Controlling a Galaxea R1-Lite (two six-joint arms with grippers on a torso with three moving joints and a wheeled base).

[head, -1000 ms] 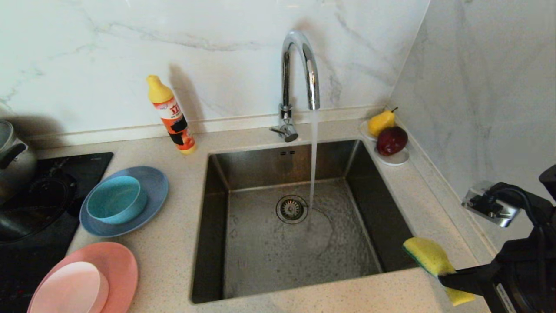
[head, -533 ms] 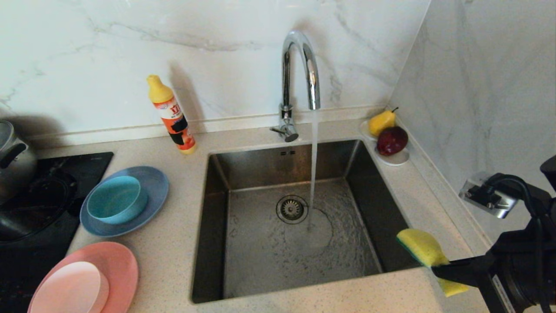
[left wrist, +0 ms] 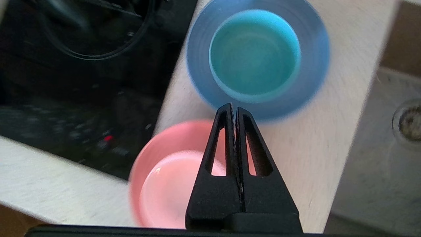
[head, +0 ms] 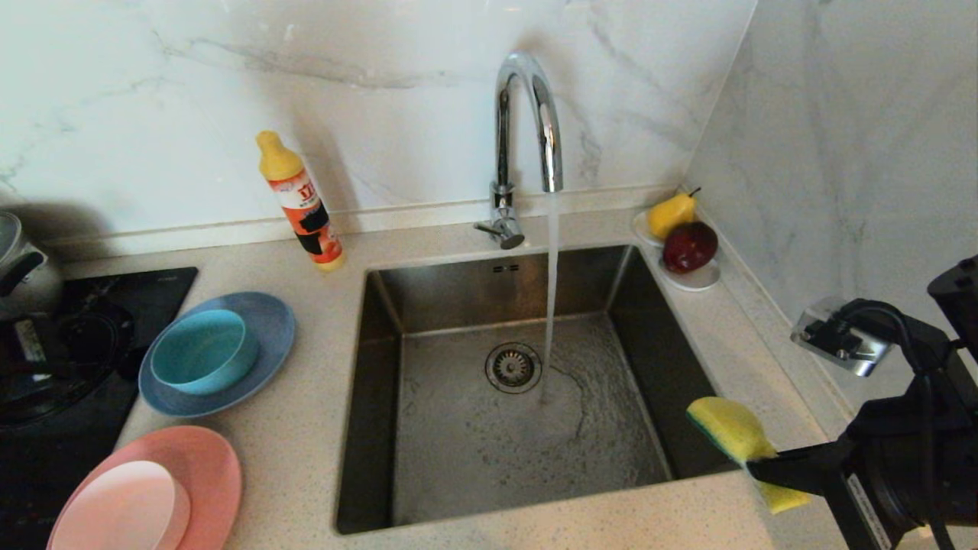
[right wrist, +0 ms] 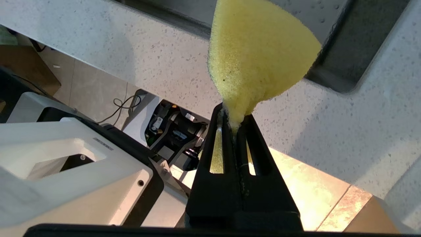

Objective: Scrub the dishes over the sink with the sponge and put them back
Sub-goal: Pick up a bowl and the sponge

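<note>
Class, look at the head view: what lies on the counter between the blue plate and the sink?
Nothing. The head view shows only bare speckled counter between the blue plate and the sink.

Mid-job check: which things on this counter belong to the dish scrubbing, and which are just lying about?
Job: sponge pinched in the shut right gripper; sink; teal bowl on blue plate; pale pink bowl on pink plate; left gripper, shut, above the dishes.

Lying about: detergent bottle; pear and red fruit on white dish; pot.
</note>
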